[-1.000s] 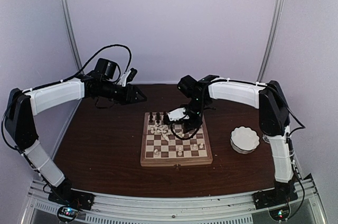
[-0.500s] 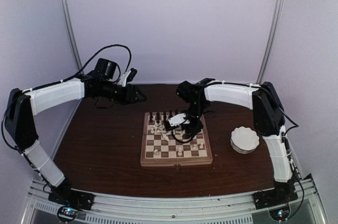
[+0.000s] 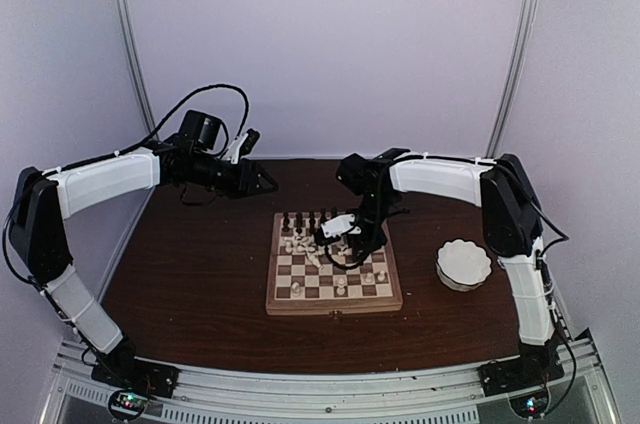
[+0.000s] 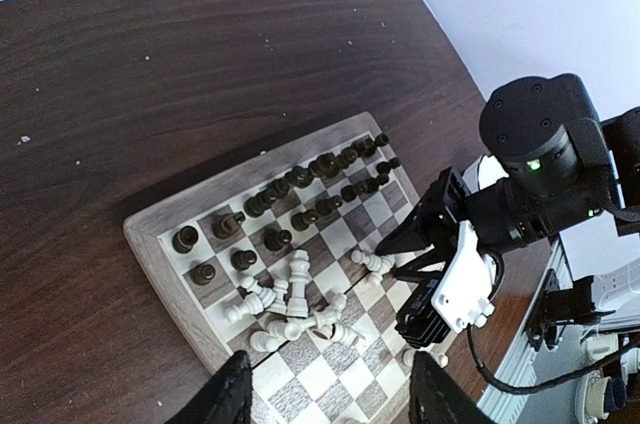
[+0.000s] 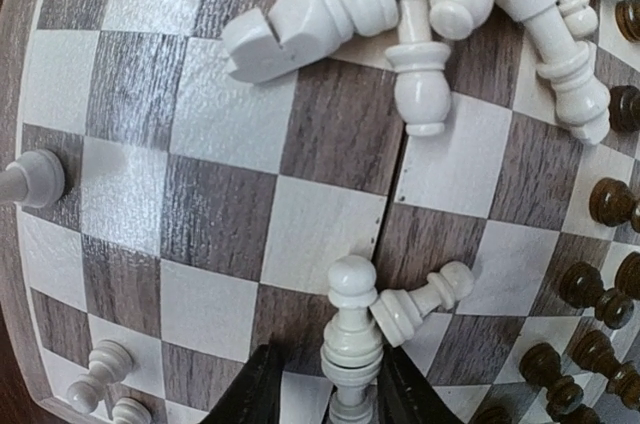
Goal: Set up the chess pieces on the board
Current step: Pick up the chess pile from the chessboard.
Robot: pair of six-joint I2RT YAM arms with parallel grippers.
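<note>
Overhead, two wrist close-ups; shared board (image 3: 300, 306)

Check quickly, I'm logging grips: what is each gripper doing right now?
Left gripper: open, empty.
Right gripper: fingers flank a toppled white piece; grip cannot be told.

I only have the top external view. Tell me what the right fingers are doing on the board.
Observer: The right wrist view shows the right fingers either side of a toppled white piece; whether they grip it, I cannot tell.
Operator: Check what's near it.
Observer: A toppled white pawn lies against it.
Operator: Report the left fingers.
Observer: The left fingers are open and empty, facing the board.
</note>
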